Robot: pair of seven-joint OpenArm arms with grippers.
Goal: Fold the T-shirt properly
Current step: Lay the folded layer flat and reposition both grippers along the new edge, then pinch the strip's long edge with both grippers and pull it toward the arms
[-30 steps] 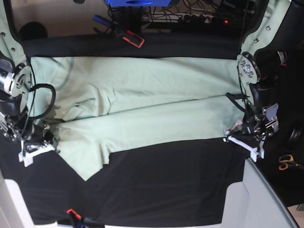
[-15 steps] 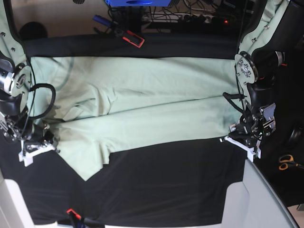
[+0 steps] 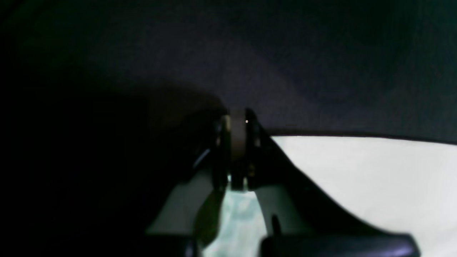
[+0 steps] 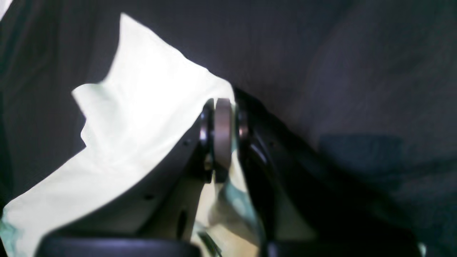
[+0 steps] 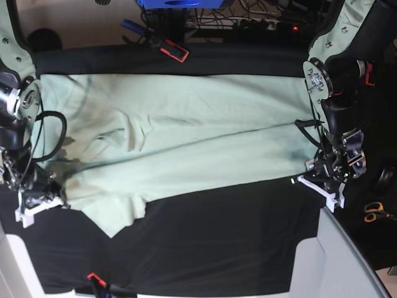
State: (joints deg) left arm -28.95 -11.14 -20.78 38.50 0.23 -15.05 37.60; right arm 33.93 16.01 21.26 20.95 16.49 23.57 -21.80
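Observation:
The pale mint-green T-shirt [image 5: 186,133] lies spread sideways over the black tablecloth [image 5: 217,242], wrinkled at the left, with a loose flap hanging toward the front left. My left gripper [image 5: 310,180] is at the shirt's right edge. In the left wrist view its fingertips [image 3: 237,121] are shut, with mint cloth [image 3: 237,214] between the fingers. My right gripper [image 5: 40,202] is at the shirt's left front corner. In the right wrist view it [image 4: 223,107] is shut on the shirt's cloth [image 4: 135,117]. The collar and label do not show.
A red and black tool [image 5: 174,51] lies at the table's back edge. Orange-handled scissors [image 5: 374,213] lie off to the right. A red clamp [image 5: 94,277] grips the front edge. A white surface [image 5: 338,261] stands at the front right.
My right gripper has moved left and toward the front, dragging the shirt's left corner with it. My left gripper has shifted only slightly at the right edge.

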